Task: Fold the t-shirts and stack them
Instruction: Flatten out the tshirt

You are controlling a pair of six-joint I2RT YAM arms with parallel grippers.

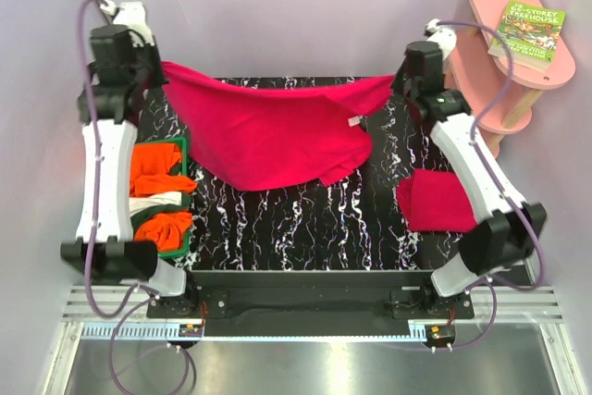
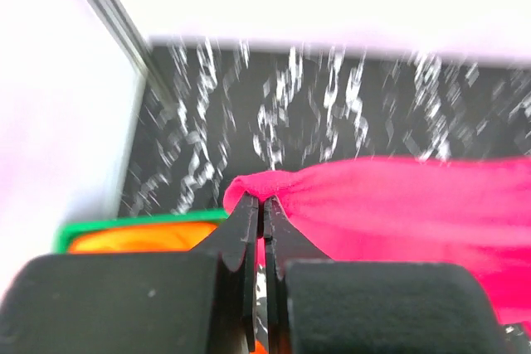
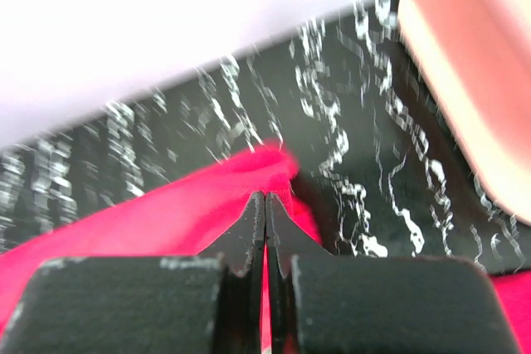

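Note:
A crimson-pink t-shirt (image 1: 268, 131) hangs stretched between both arms over the back of the black marbled table (image 1: 305, 219). My left gripper (image 1: 159, 71) is shut on its left corner; the wrist view shows cloth (image 2: 373, 205) pinched at the left gripper (image 2: 264, 201). At the far right, my right gripper (image 1: 396, 80) is shut on the other corner, with pink cloth (image 3: 166, 209) bunched round the right gripper (image 3: 265, 196). A folded crimson-pink t-shirt (image 1: 435, 201) lies at the right, partly under the right arm. Orange and white t-shirts (image 1: 159, 193) lie crumpled in the tray.
A green tray (image 1: 182, 147) sits at the table's left edge beside the left arm. A pink shelf stand (image 1: 504, 53) with a book (image 1: 532, 32) stands off the table's back right. The purple walls close in on the back and sides.

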